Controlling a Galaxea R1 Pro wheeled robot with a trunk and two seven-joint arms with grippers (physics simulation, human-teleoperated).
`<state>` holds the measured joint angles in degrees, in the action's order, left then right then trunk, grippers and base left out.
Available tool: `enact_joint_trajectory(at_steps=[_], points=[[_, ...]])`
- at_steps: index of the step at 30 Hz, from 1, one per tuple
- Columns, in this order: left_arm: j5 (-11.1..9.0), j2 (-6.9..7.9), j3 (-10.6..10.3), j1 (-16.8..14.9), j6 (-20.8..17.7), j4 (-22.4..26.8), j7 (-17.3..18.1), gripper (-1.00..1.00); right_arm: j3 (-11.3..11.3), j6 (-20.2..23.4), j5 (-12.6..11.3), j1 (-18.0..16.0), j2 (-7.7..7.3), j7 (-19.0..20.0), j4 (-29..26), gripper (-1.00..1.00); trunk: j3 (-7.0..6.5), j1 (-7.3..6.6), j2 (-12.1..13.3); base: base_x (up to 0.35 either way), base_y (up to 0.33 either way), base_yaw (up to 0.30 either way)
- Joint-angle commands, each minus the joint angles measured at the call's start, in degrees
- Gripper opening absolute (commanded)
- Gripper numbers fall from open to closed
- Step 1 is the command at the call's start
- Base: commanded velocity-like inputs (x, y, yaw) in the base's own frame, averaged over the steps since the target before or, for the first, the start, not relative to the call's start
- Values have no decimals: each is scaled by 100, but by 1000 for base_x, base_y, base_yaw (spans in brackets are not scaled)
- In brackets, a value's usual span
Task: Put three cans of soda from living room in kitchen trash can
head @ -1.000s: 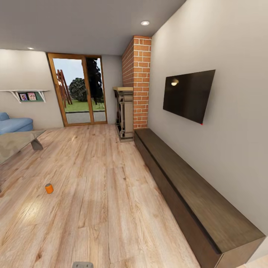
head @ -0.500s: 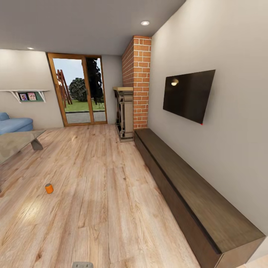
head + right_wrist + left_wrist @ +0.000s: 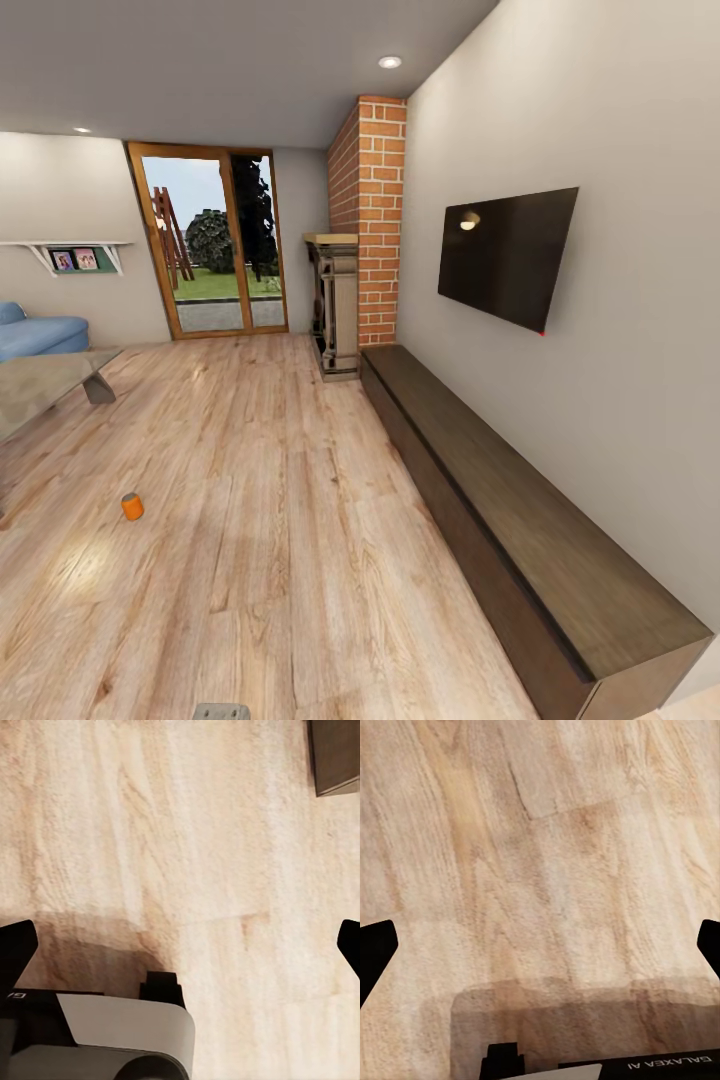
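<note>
I am in the living room. One orange can of soda (image 3: 132,506) stands upright on the light wood plank floor at the left of the head view, some way ahead of me. The tash can is out of view. In the left wrist view my left gripper (image 3: 540,945) is open, its dark fingertips (image 3: 375,952) far apart at the frame's sides, with bare floor between them. My right gripper (image 3: 180,945) is open too in the right wrist view, fingertips (image 3: 15,945) spread over bare floor, holding nothing.
A long dark low cabinet (image 3: 520,520) runs along the right wall under a wall-mounted TV (image 3: 508,255). A brick chimney (image 3: 368,220) and wood-framed glass doors (image 3: 212,240) stand at the far end. A low glass table (image 3: 45,385) and blue sofa (image 3: 38,333) are at the left.
</note>
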<state>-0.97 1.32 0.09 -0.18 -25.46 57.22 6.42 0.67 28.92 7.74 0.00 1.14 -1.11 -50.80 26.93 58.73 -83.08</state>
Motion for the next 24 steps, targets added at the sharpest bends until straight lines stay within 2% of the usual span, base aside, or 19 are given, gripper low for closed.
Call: enact_joint_trajectory(at_steps=[1, 8, 14, 24], points=[[0, 0, 0, 0, 1, 0, 0, 100, -2, 0, 0, 0, 0, -1, 0, 100, 0, 0, 0, 0, 0, 0], [0, 0, 0, 0, 0, -1, 0, 100, -4, -60, -6, 0, -2, 3, 0, 100, 0, 0, 0, 0, 0, -68], [0, 0, 0, 0, -2, 0, 0, 100, -6, -249, -23, 0, 0, 36, 4, 100, 0, 0, 0, 0, 0, -270], [0, 0, 0, 0, 0, 0, 0, 100, -6, -272, -19, 0, 0, 42, 5, 100, 0, 0, 0, 0, 0, -298]])
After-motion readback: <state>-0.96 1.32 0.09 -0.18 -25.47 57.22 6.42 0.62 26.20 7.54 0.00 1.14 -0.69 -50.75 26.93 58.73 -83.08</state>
